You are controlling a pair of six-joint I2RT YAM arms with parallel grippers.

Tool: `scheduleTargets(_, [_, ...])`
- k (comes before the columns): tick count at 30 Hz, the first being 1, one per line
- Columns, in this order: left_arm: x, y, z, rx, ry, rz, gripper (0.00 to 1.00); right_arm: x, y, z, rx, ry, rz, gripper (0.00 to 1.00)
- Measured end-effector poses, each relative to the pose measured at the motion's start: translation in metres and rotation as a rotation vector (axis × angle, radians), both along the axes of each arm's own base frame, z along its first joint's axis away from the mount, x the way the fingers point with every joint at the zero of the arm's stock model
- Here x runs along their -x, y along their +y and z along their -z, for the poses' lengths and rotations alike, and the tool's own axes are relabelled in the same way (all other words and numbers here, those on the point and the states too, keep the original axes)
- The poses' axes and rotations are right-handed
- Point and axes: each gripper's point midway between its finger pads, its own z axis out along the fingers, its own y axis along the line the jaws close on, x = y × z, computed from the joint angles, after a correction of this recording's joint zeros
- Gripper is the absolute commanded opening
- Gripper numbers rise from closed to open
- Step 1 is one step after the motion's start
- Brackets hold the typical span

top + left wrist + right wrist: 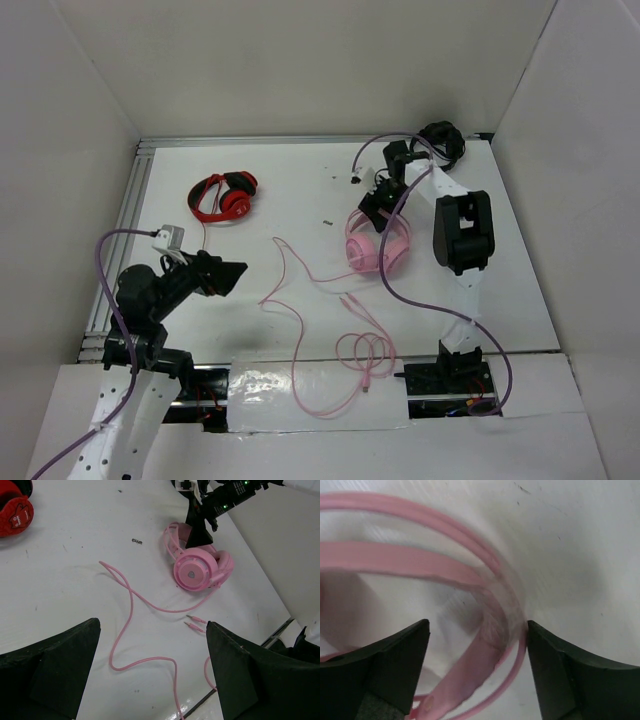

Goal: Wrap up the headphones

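— Where are the headphones (378, 248)?
— At three o'clock from centre of the table (250, 180). The right gripper (380, 203) is wide around their headband (485, 647).
— Advice?
— Centre it, close softly. The left gripper (222, 275), wide and empty, should take the cable (131, 593).

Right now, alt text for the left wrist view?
Pale-pink headphones lie on the white table, the right arm's fingers at their headband. Their pink cable trails toward the open left fingers; red headphones sit top-left.
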Motion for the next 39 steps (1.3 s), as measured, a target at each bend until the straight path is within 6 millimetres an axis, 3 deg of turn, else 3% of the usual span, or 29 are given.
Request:
scheduleTargets(2, [-0.001, 0.001, 0.001, -0.001, 0.006, -0.005, 0.99, -0.002, 0.006, 0.005, -0.026, 0.025, -0.009, 0.87])
scheduleTargets(5, [-0.003, 0.003, 0.003, -0.004, 0.011, -0.020, 0.98, -0.008, 0.013, 0.012, -0.056, 0.040, -0.015, 0.68])
scheduleTargets(12, [-0.007, 0.009, 0.006, -0.010, 0.023, -0.066, 0.98, -0.007, 0.016, 0.013, -0.080, 0.056, 0.008, 0.56])
scheduleTargets(13, [-0.008, 0.010, 0.007, -0.011, 0.028, -0.073, 0.98, -0.008, 0.017, 0.013, -0.080, 0.055, 0.011, 0.01])
scheduleTargets(22, [-0.006, 0.017, 0.003, -0.013, 0.009, -0.114, 0.98, -0.012, 0.017, 0.014, -0.085, 0.025, 0.069, 0.00])
scheduleTargets(25, [-0.005, 0.017, 0.003, -0.012, 0.008, -0.115, 0.99, -0.012, 0.019, 0.005, -0.116, -0.008, 0.109, 0.00])
scheduleTargets(28, [-0.005, 0.017, 0.004, -0.012, 0.012, -0.114, 0.99, -0.014, 0.021, -0.028, -0.176, -0.106, 0.190, 0.00])
scheduleTargets(30, [-0.003, 0.014, 0.003, -0.010, 0.009, -0.094, 0.99, -0.021, 0.025, -0.068, -0.251, -0.223, 0.271, 0.00])
scheduleTargets(35, [0.014, -0.015, -0.009, 0.023, -0.030, 0.117, 0.99, -0.032, 0.038, -0.213, -0.522, -0.533, 0.439, 0.00])
scheduleTargets(39, [0.024, -0.026, -0.020, 0.044, -0.068, 0.202, 0.99, -0.010, 0.051, -0.313, -0.743, -0.690, 0.563, 0.00])
